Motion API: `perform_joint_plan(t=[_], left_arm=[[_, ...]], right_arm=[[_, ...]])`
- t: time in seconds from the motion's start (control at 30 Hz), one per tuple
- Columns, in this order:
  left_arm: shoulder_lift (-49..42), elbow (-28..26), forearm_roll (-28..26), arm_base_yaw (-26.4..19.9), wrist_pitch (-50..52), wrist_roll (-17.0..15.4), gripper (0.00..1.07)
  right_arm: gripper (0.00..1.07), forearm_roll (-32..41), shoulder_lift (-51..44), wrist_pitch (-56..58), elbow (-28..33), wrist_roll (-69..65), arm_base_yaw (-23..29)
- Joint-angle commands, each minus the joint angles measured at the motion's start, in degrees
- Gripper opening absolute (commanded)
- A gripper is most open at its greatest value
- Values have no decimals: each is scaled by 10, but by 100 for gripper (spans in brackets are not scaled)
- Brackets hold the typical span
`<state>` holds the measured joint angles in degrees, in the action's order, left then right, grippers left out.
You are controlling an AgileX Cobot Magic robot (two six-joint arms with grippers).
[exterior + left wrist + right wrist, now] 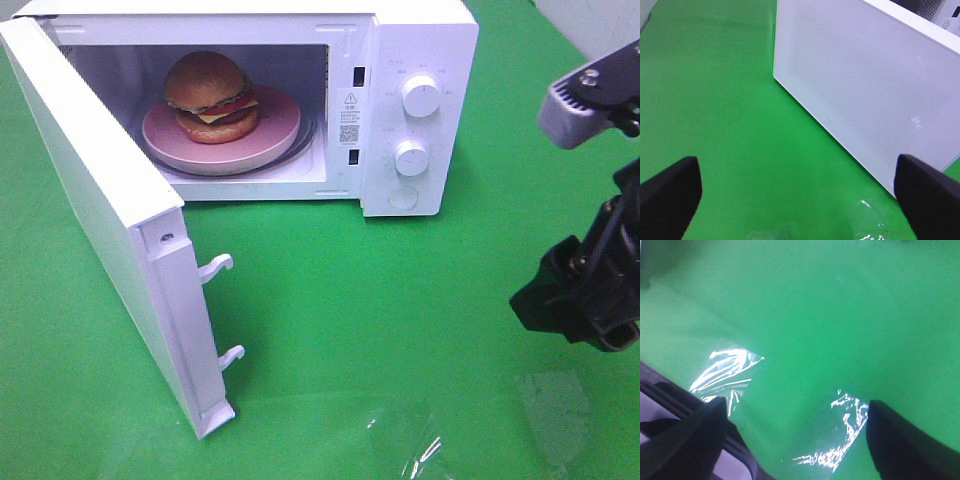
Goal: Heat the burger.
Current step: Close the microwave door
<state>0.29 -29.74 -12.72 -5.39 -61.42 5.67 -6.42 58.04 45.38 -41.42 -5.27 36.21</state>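
On the far left of the exterior high view, the door of the microwave stands swung wide open, with two white latch hooks on its free edge. The left wrist view shows the door's outer face, a white panel with a fine dotted mesh. There the left gripper hangs over the green cloth just outside the microwave's door. Its black fingers are spread far apart and have nothing between them. This gripper does not appear in the high view.

The burger sits inside the microwave's cavity on a pink plate, seen in the high view alone. On the microwave's right-hand panel are two white knobs, one above the other.

The right arm hangs well off the microwave's right side. The right wrist view shows the right gripper with its jaws wide apart and empty over the cloth, where a clear shiny film catches the light.
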Motion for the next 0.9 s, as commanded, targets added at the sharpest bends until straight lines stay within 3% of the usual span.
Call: perform_joint_plan(t=[0.03, 0.43, 0.6, 0.73, 0.9], left_arm=[[-1, 2, -4, -2, 5, -1, 97], [-1, 2, -4, -2, 5, -1, 97], [-1, 2, -4, -2, 5, -1, 97], [-1, 2, -4, -2, 5, -1, 97], [-1, 2, -4, -2, 5, -1, 97]], right_arm=[[75, 19, -37, 37, 1, -7, -1], [75, 19, -184, 71, 1, -22, -14], [75, 18, -249, 94, 1, -17, -96], [75, 19, -292, 94, 5, -17, -133], [75, 21, -376, 92, 51, -21, -189]])
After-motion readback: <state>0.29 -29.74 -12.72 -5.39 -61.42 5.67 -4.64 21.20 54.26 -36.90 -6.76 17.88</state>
